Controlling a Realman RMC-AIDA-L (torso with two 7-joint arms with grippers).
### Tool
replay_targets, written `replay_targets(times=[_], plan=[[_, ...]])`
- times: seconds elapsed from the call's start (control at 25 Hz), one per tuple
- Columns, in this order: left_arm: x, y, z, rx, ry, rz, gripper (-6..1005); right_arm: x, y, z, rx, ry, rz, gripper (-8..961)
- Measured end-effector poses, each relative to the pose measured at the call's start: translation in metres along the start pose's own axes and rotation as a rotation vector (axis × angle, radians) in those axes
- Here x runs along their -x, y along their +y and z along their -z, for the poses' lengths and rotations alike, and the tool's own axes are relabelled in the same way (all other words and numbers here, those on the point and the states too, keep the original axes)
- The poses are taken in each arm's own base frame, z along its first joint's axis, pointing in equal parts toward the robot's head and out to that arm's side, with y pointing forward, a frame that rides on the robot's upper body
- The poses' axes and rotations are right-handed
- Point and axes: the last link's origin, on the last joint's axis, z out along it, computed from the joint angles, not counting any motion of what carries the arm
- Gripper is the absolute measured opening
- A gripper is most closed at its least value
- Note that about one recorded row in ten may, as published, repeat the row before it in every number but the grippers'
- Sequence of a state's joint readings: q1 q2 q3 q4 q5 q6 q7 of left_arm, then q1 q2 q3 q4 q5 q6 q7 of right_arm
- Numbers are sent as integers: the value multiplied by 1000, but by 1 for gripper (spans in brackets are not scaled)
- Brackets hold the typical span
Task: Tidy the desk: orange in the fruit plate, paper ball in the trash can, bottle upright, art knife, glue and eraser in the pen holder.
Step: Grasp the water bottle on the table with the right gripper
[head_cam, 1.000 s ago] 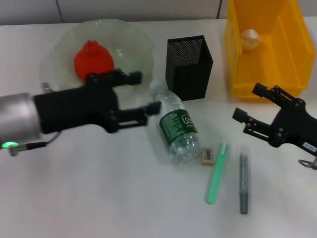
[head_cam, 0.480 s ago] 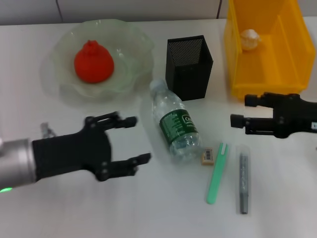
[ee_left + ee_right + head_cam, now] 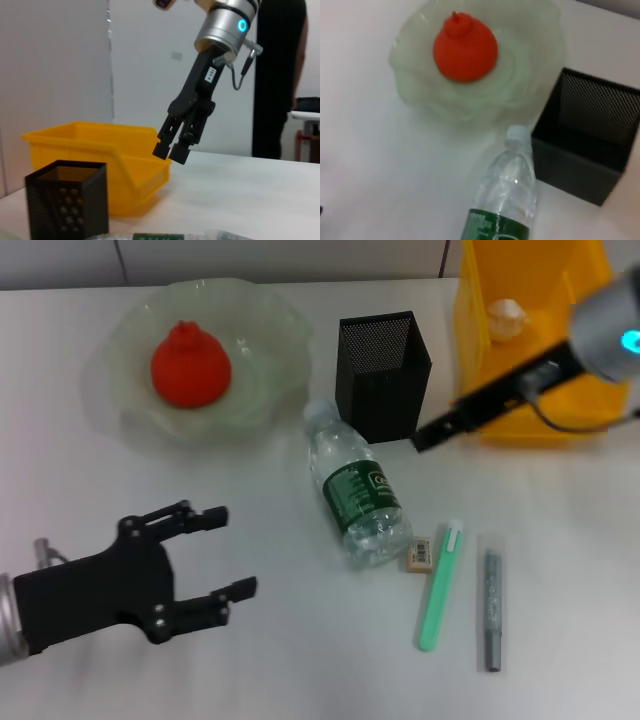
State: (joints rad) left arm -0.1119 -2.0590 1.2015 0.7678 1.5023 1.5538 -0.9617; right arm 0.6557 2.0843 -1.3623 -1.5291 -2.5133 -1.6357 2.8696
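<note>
Nearest the robot, the left gripper [image 3: 215, 552] hung low over the table [image 3: 300, 660] at the near left, its jaws spread wide and holding nothing, well apart from everything else. To the right on the near table lay a green pen-like tool [image 3: 439, 587] and, just beside it, a grey one [image 3: 491, 608], both pointing roughly away from the robot. The eraser [image 3: 420, 553] lay between the green tool's tip and the base of the bottle [image 3: 357, 489], just beside or touching the bottle. The bottle lay on its side at mid table, white cap toward the far side, near the front of the pen holder [image 3: 381, 375]; the right wrist view showed its cap [image 3: 518, 135] close to the holder's [image 3: 585, 135] corner. The holder stood upright. The right gripper [image 3: 432, 433] reached in from the far right, just right of the holder and in front of the can [image 3: 530, 350]; in the left wrist view its jaws [image 3: 171, 149] stood nearly closed, a narrow gap between them, with nothing held, hovering above the table by the can's [image 3: 95, 150] near wall. Farther back on the left, the orange [image 3: 190, 364] sat inside the plate [image 3: 275, 330], knob upward. At the far right, the paper ball [image 3: 505, 317] rested inside the can.
</note>
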Motion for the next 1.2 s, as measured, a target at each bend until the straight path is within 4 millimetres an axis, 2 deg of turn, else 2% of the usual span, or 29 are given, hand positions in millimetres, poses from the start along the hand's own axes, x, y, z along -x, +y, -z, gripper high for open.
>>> replay_targets(times=[0.04, 0.2, 0.64, 0.8, 1.2], plan=[[2, 0, 3, -9, 11, -1, 760, 10, 9, -6, -13, 27, 8, 830], [7, 1, 9, -19, 32, 9, 756, 16, 15, -17, -8, 62, 7, 829], [9, -3, 6, -23, 38, 32, 743, 12, 19, -67, 23, 103, -15, 824], [8, -4, 5, -20, 39, 31, 738, 11, 20, -79, 48, 89, -37, 822], [9, -4, 2, -21, 33, 32, 726, 7, 16, -95, 69, 71, -79, 818]])
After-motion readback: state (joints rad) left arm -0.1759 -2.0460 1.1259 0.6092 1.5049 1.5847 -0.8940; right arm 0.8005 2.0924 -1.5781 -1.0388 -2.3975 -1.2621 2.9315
